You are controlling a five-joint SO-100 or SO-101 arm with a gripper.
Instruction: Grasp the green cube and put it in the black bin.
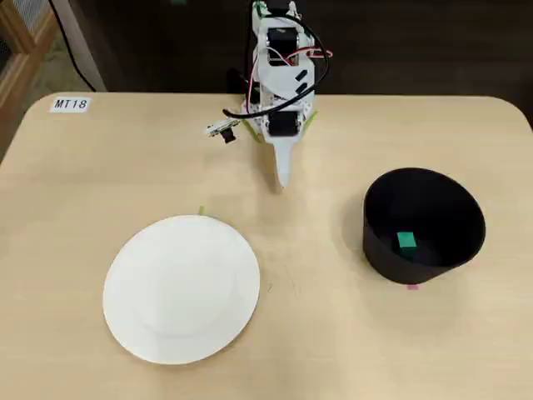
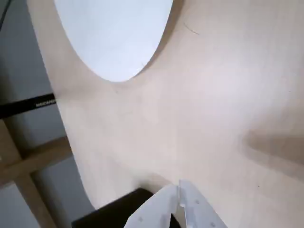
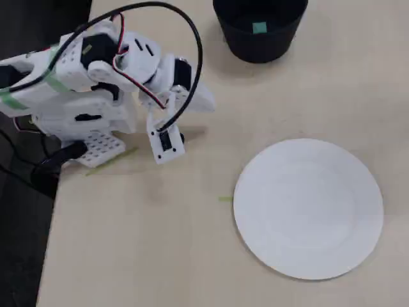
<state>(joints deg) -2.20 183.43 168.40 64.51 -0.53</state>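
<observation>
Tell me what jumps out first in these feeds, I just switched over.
The green cube already lies on the floor of the black bin, at the right of the table in a fixed view. The big white plate sits bare at the lower left of that view. The arm is folded back at the table's far edge, its gripper shut, holding nothing, pointing down at bare wood between plate and bin.

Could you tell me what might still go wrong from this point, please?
Little seems likely: the green cube already lies inside the black bin, and the gripper looks shut and folded back near the arm's base. The bin stands close to the table edge in a fixed view, so a knock might tip it. A later sweep could clip the white plate.
</observation>
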